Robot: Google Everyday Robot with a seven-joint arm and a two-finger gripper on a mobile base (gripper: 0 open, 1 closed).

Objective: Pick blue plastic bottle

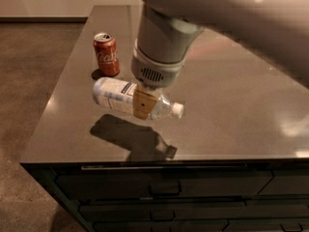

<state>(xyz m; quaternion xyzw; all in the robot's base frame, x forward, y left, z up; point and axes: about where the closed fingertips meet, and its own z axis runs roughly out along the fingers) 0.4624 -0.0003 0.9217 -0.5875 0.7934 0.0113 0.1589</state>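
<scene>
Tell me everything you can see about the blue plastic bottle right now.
The blue plastic bottle is clear plastic with a pale blue-white label and a white screw cap. It hangs nearly horizontal above the dark table, cap toward the picture's right and slightly lower, its shadow on the surface beneath. The gripper is shut around its middle, one tan finger across its front. Nothing else touches it.
</scene>
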